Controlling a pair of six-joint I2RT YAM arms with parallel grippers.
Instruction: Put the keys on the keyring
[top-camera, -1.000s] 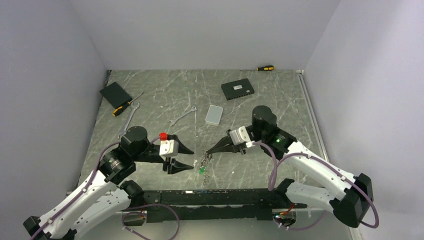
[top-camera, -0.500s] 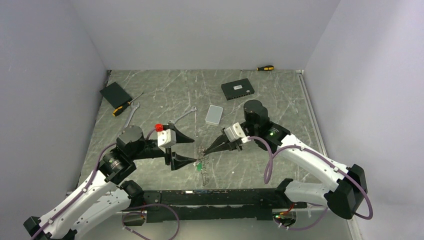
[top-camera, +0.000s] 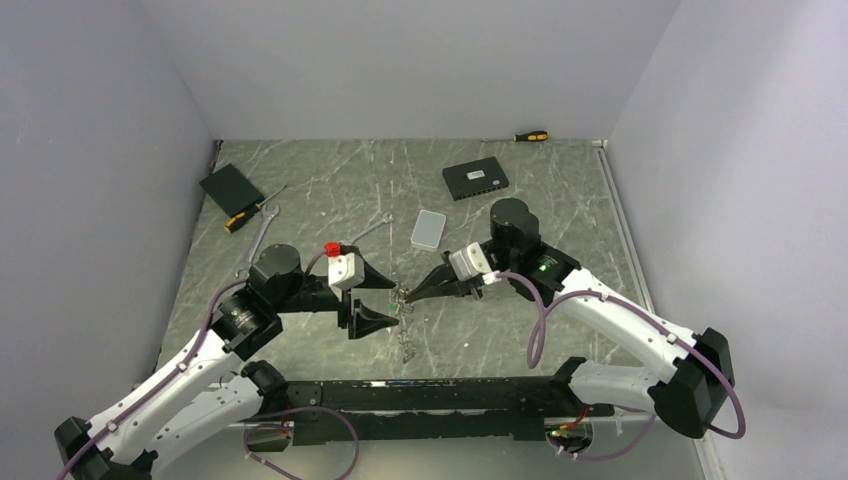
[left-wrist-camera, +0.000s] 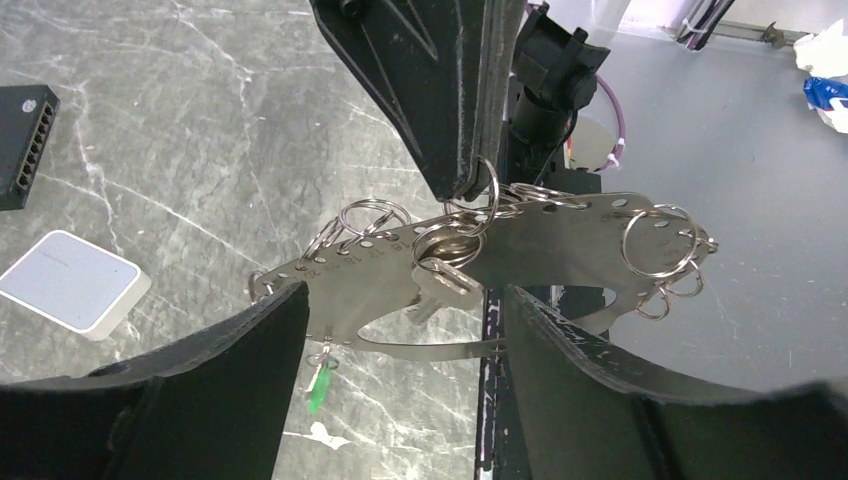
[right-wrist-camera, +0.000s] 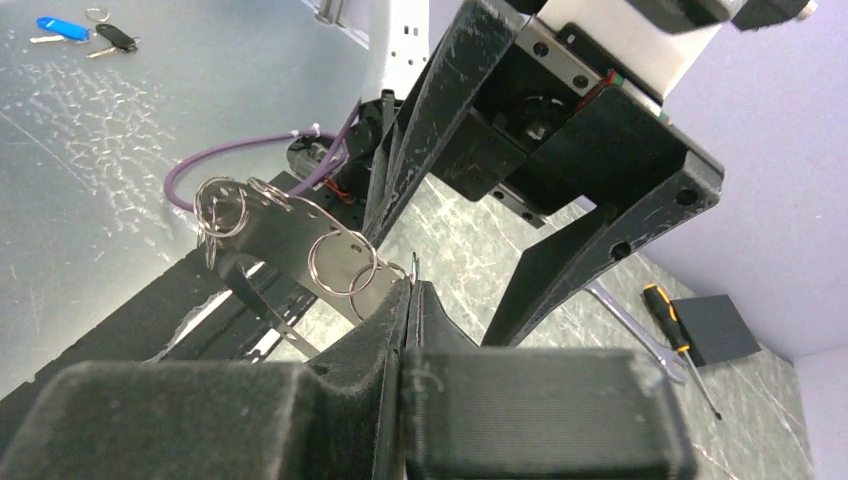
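1. The table (top-camera: 320, 190): in the top view I can make out no loose key on it. A wrench (top-camera: 262, 232) lies toward 10 o'clock and a white box (top-camera: 428, 229) toward 12.
2. The right gripper (top-camera: 412, 296) reaches in from 3 o'clock. Its claw is pressed together on a small split ring at the keyring's upper edge and carries it clear of the table.
3. The left gripper (left-wrist-camera: 405, 300) comes from 9 o'clock. Its claw is spread wide, one finger on either side of the keyring, and it appears to grip nothing.
4. The keyring (left-wrist-camera: 560, 235) hangs between the two claws, just toward 6 o'clock of the table's middle. It looks like a curved, perforated metal strip strung with several small rings.
5. The keys: one silver key (left-wrist-camera: 440, 288) already hangs near the middle. A green tag (left-wrist-camera: 318, 385) dangles at 7 o'clock.
6. Judgement: partly done. Some keys are threaded, but I cannot tell how many remain.
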